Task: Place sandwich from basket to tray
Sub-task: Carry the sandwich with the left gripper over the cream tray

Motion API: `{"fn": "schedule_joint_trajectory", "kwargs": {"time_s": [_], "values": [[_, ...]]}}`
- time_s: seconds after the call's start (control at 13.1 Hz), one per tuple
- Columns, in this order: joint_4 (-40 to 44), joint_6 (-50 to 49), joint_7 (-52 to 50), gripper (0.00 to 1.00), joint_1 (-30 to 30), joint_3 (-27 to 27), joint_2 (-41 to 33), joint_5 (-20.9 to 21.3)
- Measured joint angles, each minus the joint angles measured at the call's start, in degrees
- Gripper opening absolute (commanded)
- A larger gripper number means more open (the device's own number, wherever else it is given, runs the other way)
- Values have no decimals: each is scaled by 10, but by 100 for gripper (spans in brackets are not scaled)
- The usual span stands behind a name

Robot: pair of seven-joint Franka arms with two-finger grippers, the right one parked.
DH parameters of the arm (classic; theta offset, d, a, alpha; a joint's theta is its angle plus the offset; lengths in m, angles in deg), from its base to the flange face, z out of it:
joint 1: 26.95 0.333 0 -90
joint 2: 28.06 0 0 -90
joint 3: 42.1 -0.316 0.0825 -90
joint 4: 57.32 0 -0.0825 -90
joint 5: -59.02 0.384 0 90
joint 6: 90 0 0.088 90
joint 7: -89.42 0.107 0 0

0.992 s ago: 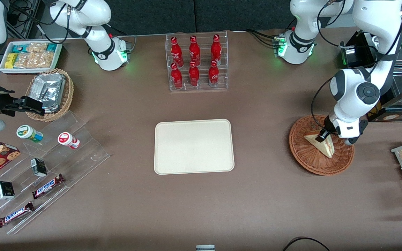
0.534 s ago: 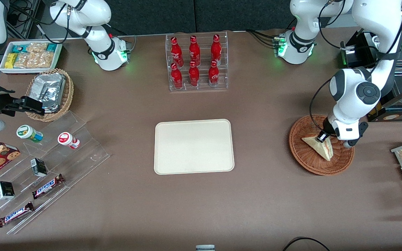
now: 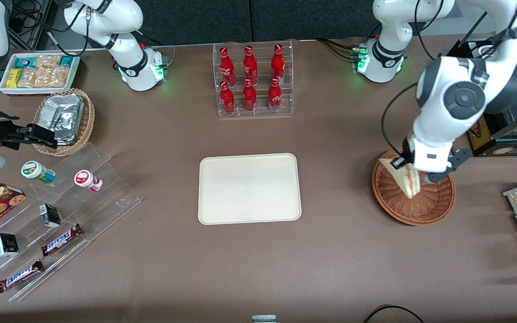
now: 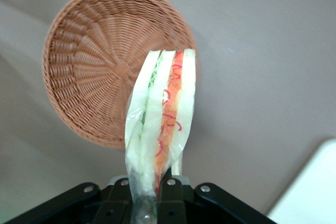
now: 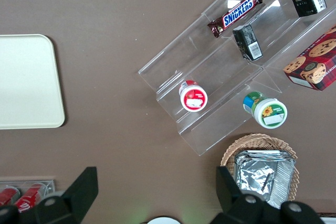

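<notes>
- Your sandwich (image 4: 163,114) is off the wicker now: a second ago it lay flat in the basket (image 3: 413,197) with the fingers on it; now it hangs edge-on, red and green filling showing, with the basket floor well below it in the wrist view.
- The gripper (image 4: 148,192) is clamped on the sandwich's wrapped end, so you have a firm pinch, and the wrapper bulges a little above the jaws.
- In the front view the sandwich (image 3: 405,177) sits over the basket's rim on the side toward the tray, and the arm has risen and swung that way over the last second.
- That means the pick is done and you are at the start of the carry.
- The tray (image 3: 249,188) lies bare at mid-table, well apart from the basket, toward the parked arm's end.
- Nothing stands on the table between basket and tray, so your path looks open; watch that the wedge doesn't slip in its film as you travel.
</notes>
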Motion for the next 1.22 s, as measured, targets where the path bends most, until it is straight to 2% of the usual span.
{"fn": "schedule_joint_trajectory", "kwargs": {"time_s": [0.23,0.38,0.69,0.92,1.22], "values": [[35,-13,-24,0,-7,85,12,-1],[63,-10,-42,0,-39,111,40,0],[123,30,-70,0,-142,114,144,9],[139,85,-84,0,-186,114,219,57],[143,146,-114,0,-205,114,290,117]]}}
